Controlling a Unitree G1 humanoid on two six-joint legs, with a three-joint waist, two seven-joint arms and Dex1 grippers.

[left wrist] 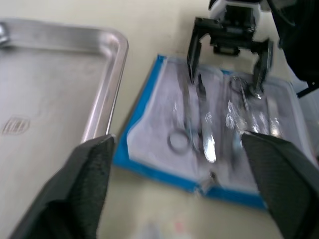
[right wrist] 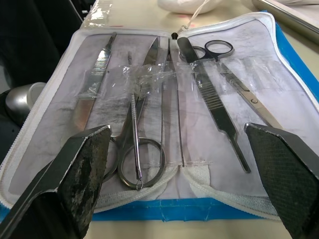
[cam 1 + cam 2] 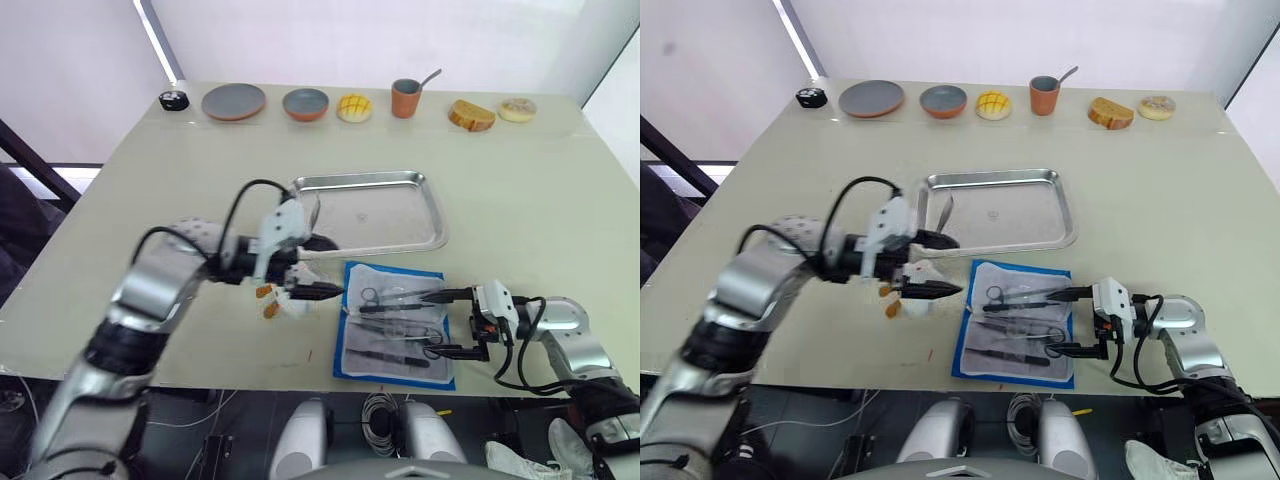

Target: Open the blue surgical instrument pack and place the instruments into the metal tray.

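Both grippers, left [image 3: 318,291] and right [image 3: 438,322], gape empty, the right one over the opened pack [image 3: 393,322], whose slim, slippery steel instruments [image 2: 164,104] look best pinched mid-shaft for the tray [image 3: 372,210].

Silver-grey jointed arms, black looping cables, white wrist housings, black two-fingered left gripper [image 3: 325,291] and right gripper [image 3: 447,322].

One shiny rectangular steel tray [image 3: 370,210]. One open blue-edged instrument pack [image 3: 392,323]. One round grey plate [image 3: 234,101]. One grey-and-orange bowl. One orange cup [image 3: 405,98]. Three bread-like items [image 3: 472,114]. One small black object [image 3: 173,100].
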